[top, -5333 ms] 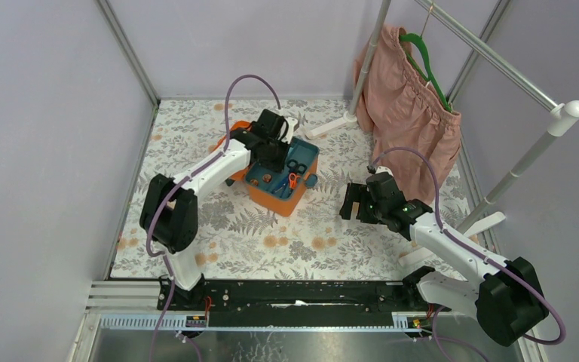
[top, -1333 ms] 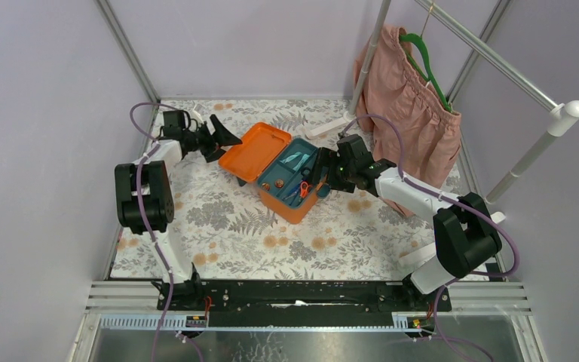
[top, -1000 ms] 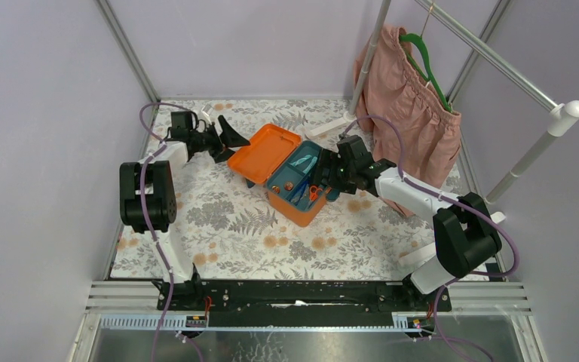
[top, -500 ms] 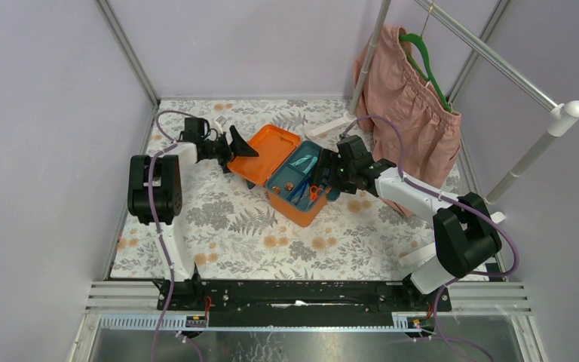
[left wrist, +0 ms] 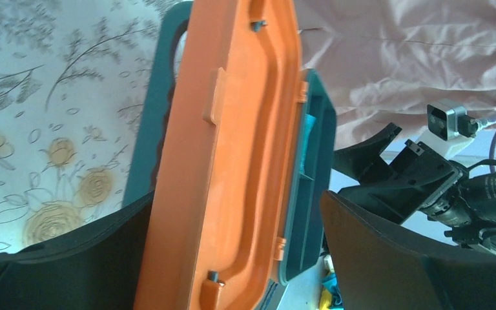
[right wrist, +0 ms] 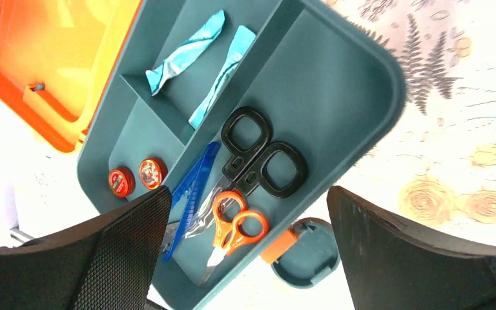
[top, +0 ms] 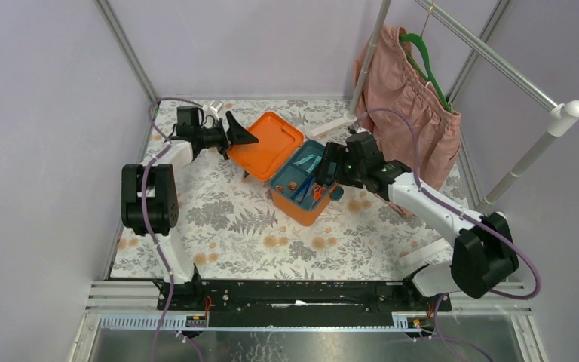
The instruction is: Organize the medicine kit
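Medicine kit (top: 300,209) mid-table, lid (left wrist: 232,161) open leftward. Left gripper (top: 237,139), jaws spread, brackets the lid's edge. Right gripper (right wrist: 245,200), also spread, hovers over the teal tray (right wrist: 336,84). Closing probably requires withdrawing the right gripper first, with the contents lying flat.

One kit (top: 268,143) is counted, with one tray (right wrist: 374,84) set in it. In the tray are counted two packets (right wrist: 185,53), two red tins (right wrist: 152,172), two scissors (right wrist: 258,158) and one blue tweezers (right wrist: 190,194). One garment (top: 407,105) and one hanger (top: 427,66) are counted beside it.
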You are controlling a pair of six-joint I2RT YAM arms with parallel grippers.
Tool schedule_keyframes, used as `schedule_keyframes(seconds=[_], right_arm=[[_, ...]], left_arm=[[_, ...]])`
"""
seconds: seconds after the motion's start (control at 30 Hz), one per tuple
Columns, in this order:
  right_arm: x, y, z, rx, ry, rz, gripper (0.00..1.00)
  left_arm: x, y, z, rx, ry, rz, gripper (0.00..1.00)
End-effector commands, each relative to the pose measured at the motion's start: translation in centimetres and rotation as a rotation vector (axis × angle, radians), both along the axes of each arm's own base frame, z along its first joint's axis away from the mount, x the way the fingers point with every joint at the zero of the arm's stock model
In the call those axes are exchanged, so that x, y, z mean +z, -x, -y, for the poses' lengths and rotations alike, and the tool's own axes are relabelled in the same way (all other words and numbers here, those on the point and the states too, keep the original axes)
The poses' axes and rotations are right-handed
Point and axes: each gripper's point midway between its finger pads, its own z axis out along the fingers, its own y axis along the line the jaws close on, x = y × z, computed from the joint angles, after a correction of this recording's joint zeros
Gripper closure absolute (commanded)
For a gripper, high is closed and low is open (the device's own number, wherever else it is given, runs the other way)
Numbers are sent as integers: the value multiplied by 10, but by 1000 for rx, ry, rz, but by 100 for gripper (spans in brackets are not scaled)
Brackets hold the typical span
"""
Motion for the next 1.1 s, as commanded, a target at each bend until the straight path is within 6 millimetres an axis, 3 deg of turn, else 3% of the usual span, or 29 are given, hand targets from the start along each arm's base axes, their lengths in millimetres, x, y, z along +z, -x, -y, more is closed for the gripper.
schedule_keyframes(seconds=[0.0, 0.2, 0.33, 0.57, 0.8, 1.07], right_arm=[[34, -1, 26, -77, 70, 107, 0], [10, 20, 88, -250, 294, 61, 0], [-9, 32, 109, -308, 352, 30, 0], [-39, 28, 104, -290, 371, -50, 0], [-40, 12, 88, -248, 333, -54, 0], [-44, 9, 78, -226, 300, -63, 0]], left_arm=[[46, 7, 9, -49, 49, 123, 5], [72, 17, 19, -75, 52, 179, 5], [86, 25, 27, -96, 57, 210, 5], [107, 42, 52, -160, 54, 247, 5], [126, 62, 80, -222, 53, 283, 4], [146, 86, 107, -282, 59, 315, 4]])
